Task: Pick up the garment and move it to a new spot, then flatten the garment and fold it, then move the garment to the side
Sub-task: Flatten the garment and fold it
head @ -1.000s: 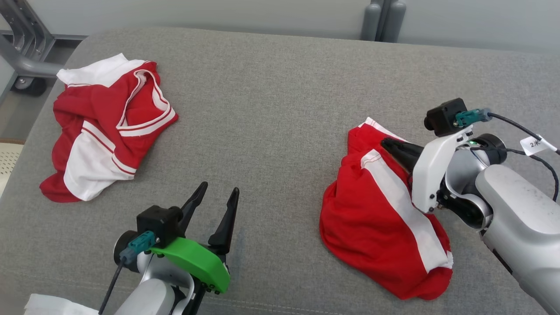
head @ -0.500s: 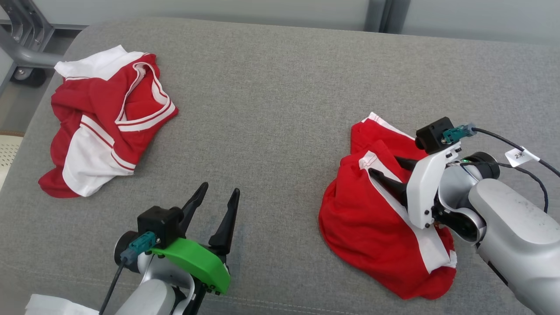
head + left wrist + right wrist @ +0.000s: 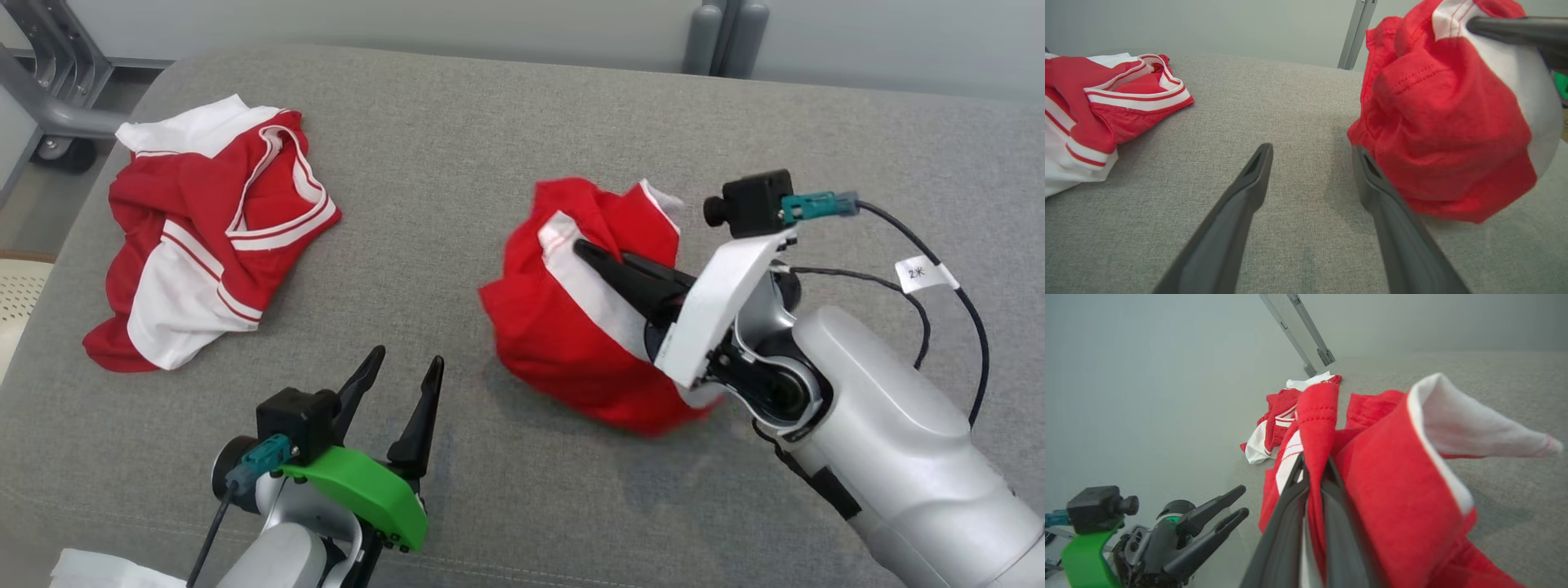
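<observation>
**Item:** red garment [image 3: 563, 351] with a white stripe, clamped between the closed fingers of the right end effector [image 3: 584, 247] and held lifted over the middle of the grey cushion [image 3: 490, 122].
**Left end effector** [image 3: 408, 357]: fingers apart, nothing held, near the front edge.
**Red-and-white jersey** [image 3: 204, 245]: crumpled near the far left corner.
**Step judged:** relocation. A set-down spot is called for next, then flattening.
**Writing:** cable tag [image 3: 921, 273], "2" and an unclear mark.

Grey fabric-covered cushion [image 3: 490, 122], one crumpled red-and-white jersey [image 3: 204, 245] flat on its left part.
</observation>
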